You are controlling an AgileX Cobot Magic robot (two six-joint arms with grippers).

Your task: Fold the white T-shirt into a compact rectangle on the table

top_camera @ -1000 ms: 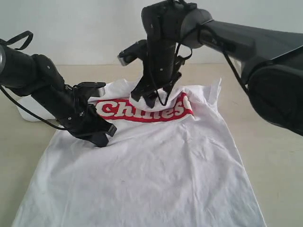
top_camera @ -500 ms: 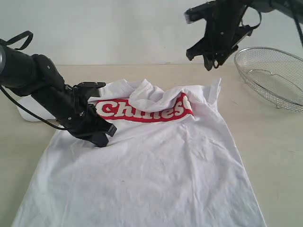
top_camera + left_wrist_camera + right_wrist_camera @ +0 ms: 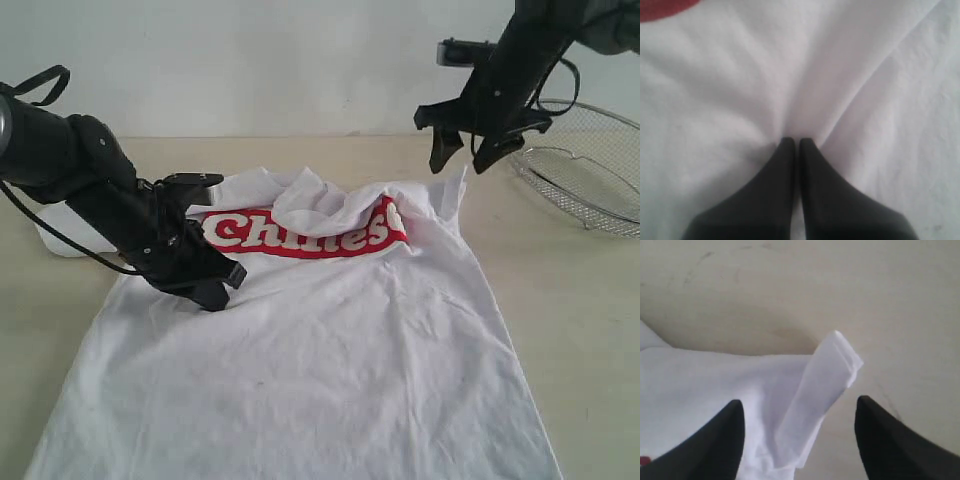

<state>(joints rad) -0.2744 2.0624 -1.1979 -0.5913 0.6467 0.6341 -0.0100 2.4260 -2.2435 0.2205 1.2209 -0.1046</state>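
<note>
I am resting my left gripper [image 3: 215,285] on the white T-shirt [image 3: 330,350], out at nine o'clock from the middle of the exterior view and just at seven o'clock of the red lettering [image 3: 300,232]. I am keeping it clenched: in the left wrist view its fingertips [image 3: 786,146] are lying tight together, pressing into the cloth, with creases running up to them. I cannot tell whether any fabric is pinched between them.

The shirt is lying chest-up on the table [image 3: 580,320], filling the middle and spreading toward six o'clock. Its collar area is bunching into a rumpled heap over the top of the lettering, at twelve o'clock.

I am hovering my right gripper [image 3: 462,160] at one o'clock, above the shirt's raised sleeve [image 3: 452,195] and clear of it. Its jaws are standing wide apart, grasping nothing; in the right wrist view the sleeve's folded edge [image 3: 822,385] is showing between them. A wire-mesh basket [image 3: 590,175] is sitting on the table at two o'clock.
</note>
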